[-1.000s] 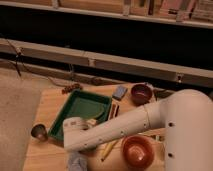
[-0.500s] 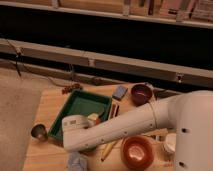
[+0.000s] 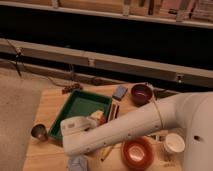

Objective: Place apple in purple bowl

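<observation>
One apple: light, smooth, prone to rolling; pinch across middle.
Purple bowl: near back edge.
Gripper: over green tray, grip state unclear.

Purple bowl: small, round, dark maroon, upright, at worktop's far edge. Apple: at gripper's fingertips. Gripper: above green tray, well apart from bowl.

Wooden table carries a green tray at centre. Right of tray and further back: blue card, then purple bowl. Left-front of tray: small metal cup. Right-front: orange bowl, white cup beyond it. Gripper hangs above the front part of the tray.
</observation>
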